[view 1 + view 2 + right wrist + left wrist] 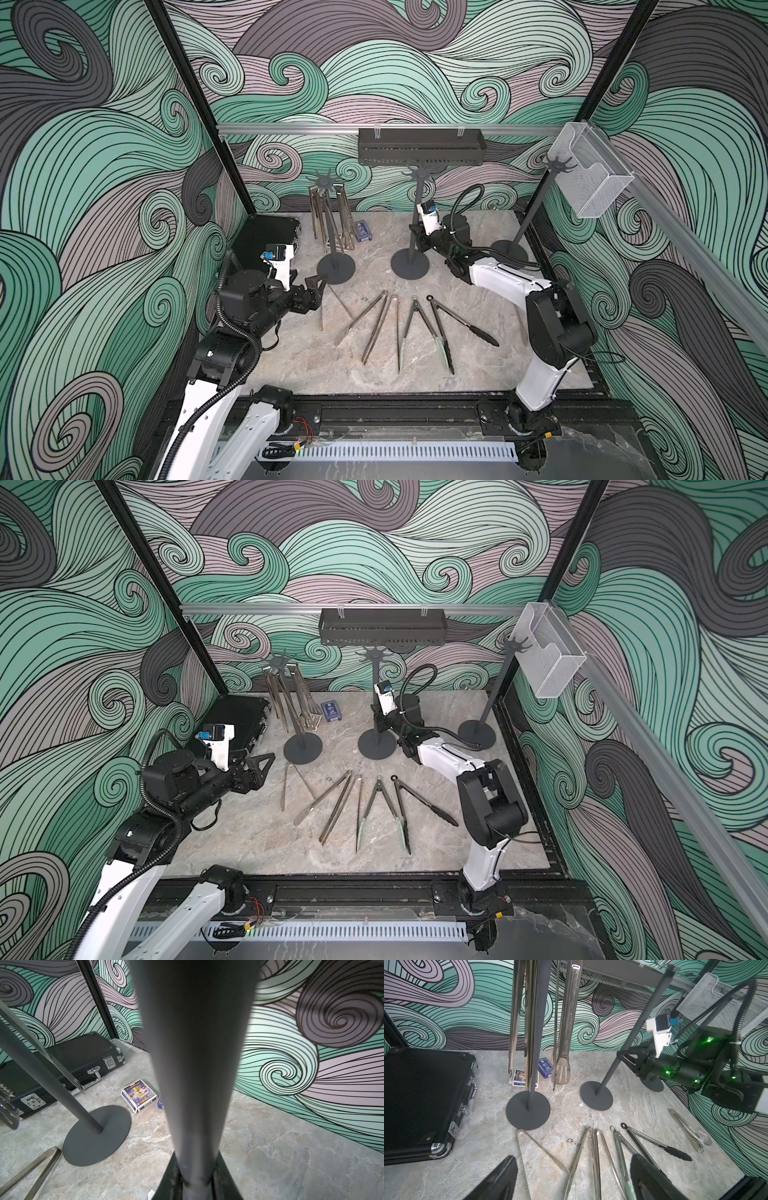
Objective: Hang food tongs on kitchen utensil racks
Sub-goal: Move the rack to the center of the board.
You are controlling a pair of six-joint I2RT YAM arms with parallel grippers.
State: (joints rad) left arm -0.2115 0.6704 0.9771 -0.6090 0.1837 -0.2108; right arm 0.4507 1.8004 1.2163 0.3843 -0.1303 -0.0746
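Grey middle rack pole (418, 195): pinching it between the jaws of the right gripper (414, 239), moving the rack. Holding the left gripper (259, 771), jaws spread, over the leftmost steel tongs (544, 1150) lying on the worktop (291, 365) near the left rack (336, 269). Next, probably lowering and closing near the hinge.

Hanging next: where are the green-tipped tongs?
Green-tipped tongs lie flat on the table in a top view, steel tongs on their left, black-tipped tongs on their right.

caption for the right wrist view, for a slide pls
Right gripper clamped on a rack pole; second rack, black case and card box beyond.
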